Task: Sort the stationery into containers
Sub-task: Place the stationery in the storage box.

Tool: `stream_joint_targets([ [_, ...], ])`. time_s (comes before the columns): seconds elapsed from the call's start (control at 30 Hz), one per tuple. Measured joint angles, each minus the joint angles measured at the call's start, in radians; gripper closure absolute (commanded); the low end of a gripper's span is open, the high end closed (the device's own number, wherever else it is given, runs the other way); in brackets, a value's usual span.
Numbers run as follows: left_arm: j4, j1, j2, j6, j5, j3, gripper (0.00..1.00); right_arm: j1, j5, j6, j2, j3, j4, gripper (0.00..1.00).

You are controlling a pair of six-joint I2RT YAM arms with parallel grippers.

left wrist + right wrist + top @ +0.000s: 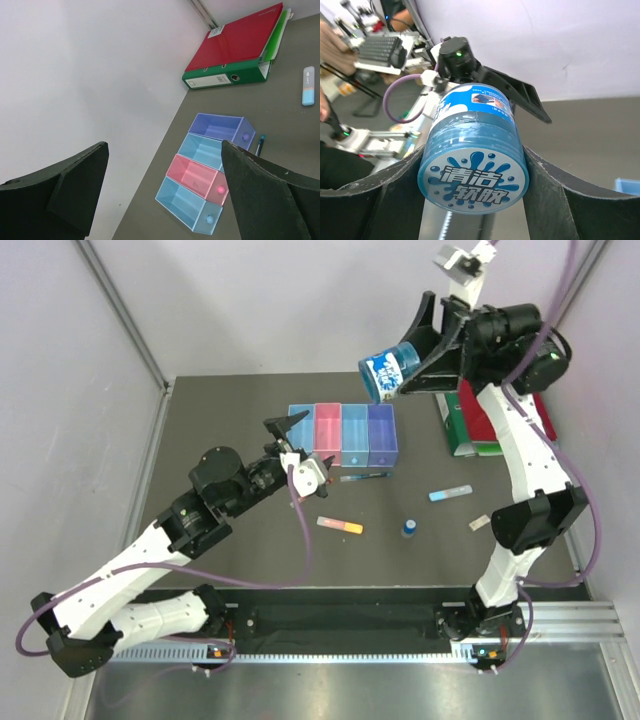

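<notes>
The right gripper (402, 368) is closed on the blue jar (388, 370), which is held high beyond the row of bins (342, 436). The jar's long axis is tilted, one flat end aimed toward the left gripper (287, 427), which is spread wide beside the bins.

Three of the four bins' (342, 432) open tops are left clear from above, but part of the light blue end bin (303, 435) is blocked by the left gripper (285, 423), hung wide open just beside it. Bare mat (420, 455) is left between the purple bin (381, 435) and the binders (488, 430), with the right gripper (398, 375), closed on the round blue jar (383, 370), raised behind. In front, a pen (362, 477) is laid just beside them, with a pink-orange bar (340, 526) and small bottle (410, 528) set farther off.
</notes>
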Motion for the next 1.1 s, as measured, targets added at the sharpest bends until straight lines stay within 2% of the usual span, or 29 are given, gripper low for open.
stream_joint_targets([
  [0.27, -0.008, 0.000, 0.026, 0.000, 0.009, 0.043, 0.01, -0.001, 0.002, -0.024, -0.012, 0.171, 0.025, 1.00],
  [0.4, -0.011, -0.002, 0.039, 0.000, 0.009, 0.051, 0.01, -0.024, 0.003, -0.064, -0.032, 0.162, 0.025, 1.00],
  [0.47, -0.022, -0.004, 0.040, 0.001, 0.008, 0.051, 0.01, -0.058, 0.024, -0.130, -0.060, 0.127, 0.022, 1.00],
  [0.5, -0.028, -0.005, 0.040, 0.002, 0.008, 0.050, 0.01, -0.086, 0.048, -0.212, -0.092, 0.082, -0.016, 1.00],
  [0.57, -0.037, -0.005, 0.040, 0.006, 0.007, 0.051, 0.01, -0.146, 0.126, -0.434, -0.193, -0.028, -0.210, 1.00],
  [0.67, -0.047, -0.007, 0.042, 0.019, 0.004, 0.050, 0.01, -0.180, 0.305, -0.879, -0.367, -0.151, -0.593, 1.00],
  [0.77, -0.050, -0.011, 0.042, 0.027, -0.001, 0.050, 0.01, -0.157, 0.427, -1.187, -0.461, -0.140, -0.870, 1.00],
  [0.97, -0.051, -0.011, 0.041, 0.051, -0.017, 0.050, 0.01, -0.116, 0.777, -1.700, -0.505, -0.063, -1.381, 1.00],
  [1.1, -0.051, -0.012, 0.032, 0.059, -0.049, 0.037, 0.01, -0.078, 0.969, -1.956, -0.403, -0.040, -1.710, 1.00],
])
